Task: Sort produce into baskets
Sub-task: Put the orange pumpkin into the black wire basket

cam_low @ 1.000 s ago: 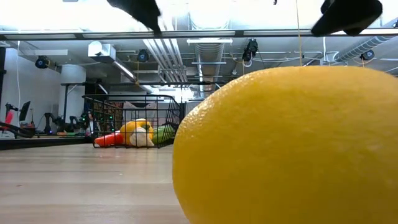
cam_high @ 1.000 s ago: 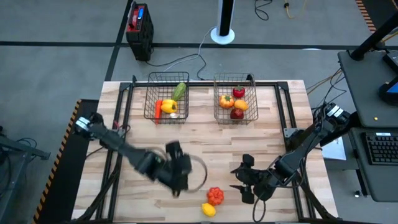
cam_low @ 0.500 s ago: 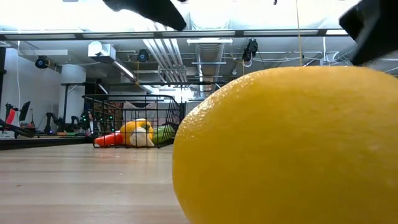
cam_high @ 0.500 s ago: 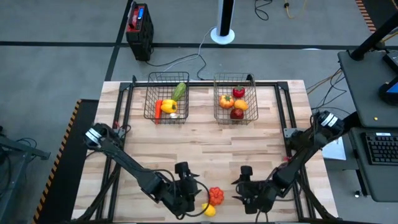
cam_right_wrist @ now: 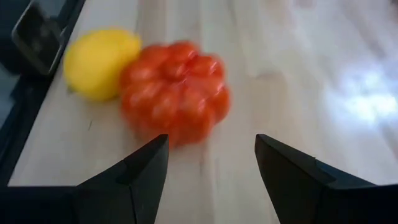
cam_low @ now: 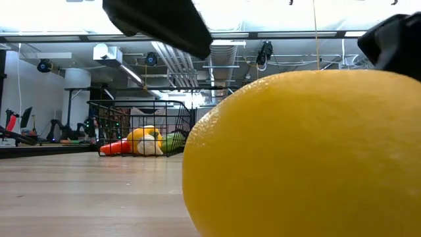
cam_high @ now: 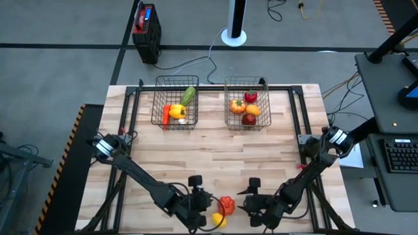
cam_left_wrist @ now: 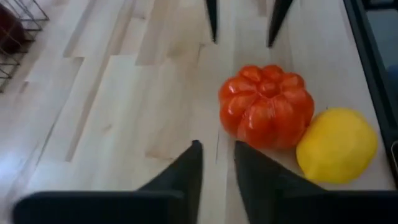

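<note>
A red ribbed tomato and a yellow lemon lie on the wooden table by its near edge, the lemon next to the tomato. The lemon fills the low view. My left gripper stands just left of the tomato, with a narrow gap between its fingers and nothing in it. My right gripper stands just right of the tomato, about half open, with the tomato ahead of its fingers. Two wire baskets stand at the far side.
The left basket holds a green cucumber, an orange carrot and a yellow pepper. The right basket holds red and orange pieces. Bare wood lies between the baskets and the grippers. The black table frame runs along the sides.
Both grippers have gone toward the table's near edge and down, closing in on the tomato from either side; the left one has also gone right. The tomato and lemon have stayed where they were.
</note>
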